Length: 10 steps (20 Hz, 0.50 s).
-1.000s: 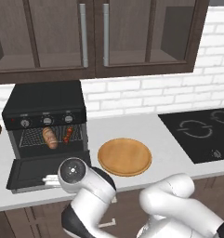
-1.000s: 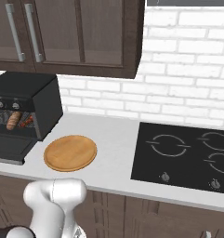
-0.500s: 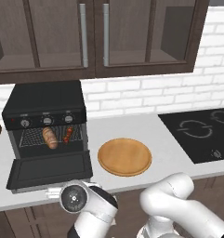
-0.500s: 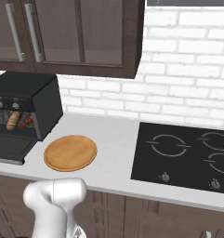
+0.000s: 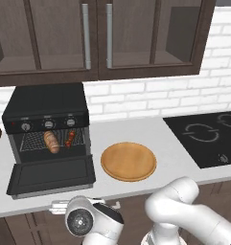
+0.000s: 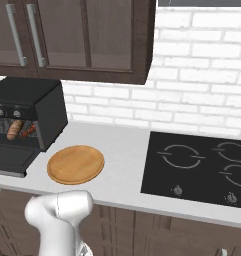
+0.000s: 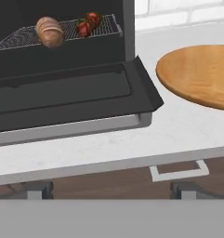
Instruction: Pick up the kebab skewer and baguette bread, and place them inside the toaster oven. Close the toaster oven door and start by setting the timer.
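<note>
A home kitchen, rendered rather than filmed. Dark wood wall cabinets [image 5: 98, 38] with glass-panelled doors and long metal handles [image 5: 86, 36] hung above a white brick backsplash [image 6: 202, 105]. Pale countertop [image 5: 179, 158] running below, with a black induction cooktop [image 6: 202, 167] set flush into it, ring markings and small touch controls on its surface. Black toaster oven [image 5: 47, 129] parked on the counter, door dropped open, beside a round wooden plate [image 5: 129, 161]. Dark lower cabinet fronts [image 6: 142, 230] under the counter edge, a drawer pull [image 7: 178, 170] visible from the hand view.
</note>
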Motion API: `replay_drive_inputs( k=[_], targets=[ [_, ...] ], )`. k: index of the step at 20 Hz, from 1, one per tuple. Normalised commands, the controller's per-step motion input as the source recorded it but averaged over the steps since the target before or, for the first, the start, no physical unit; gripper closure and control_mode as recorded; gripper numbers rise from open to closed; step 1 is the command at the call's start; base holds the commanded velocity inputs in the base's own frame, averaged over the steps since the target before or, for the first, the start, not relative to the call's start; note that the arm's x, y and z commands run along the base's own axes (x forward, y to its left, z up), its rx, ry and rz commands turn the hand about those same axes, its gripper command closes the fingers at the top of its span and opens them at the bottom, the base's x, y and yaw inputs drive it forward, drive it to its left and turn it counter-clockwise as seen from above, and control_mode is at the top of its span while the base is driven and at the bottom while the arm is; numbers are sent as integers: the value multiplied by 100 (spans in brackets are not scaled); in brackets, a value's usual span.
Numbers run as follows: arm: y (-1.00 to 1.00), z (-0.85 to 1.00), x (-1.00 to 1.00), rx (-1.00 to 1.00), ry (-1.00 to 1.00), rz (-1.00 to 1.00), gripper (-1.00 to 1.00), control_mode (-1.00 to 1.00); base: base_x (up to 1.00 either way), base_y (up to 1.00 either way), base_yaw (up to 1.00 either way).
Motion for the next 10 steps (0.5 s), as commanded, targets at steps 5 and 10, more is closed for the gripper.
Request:
replay_drive_inputs(
  k=[5, 10],
  targets=[
    [1, -12, 5, 0, -7, 0, -100, -100, 0, 0, 0],
    [22, 1, 7, 0, -4, 0, -100, -100, 0, 0, 0]
  ],
)
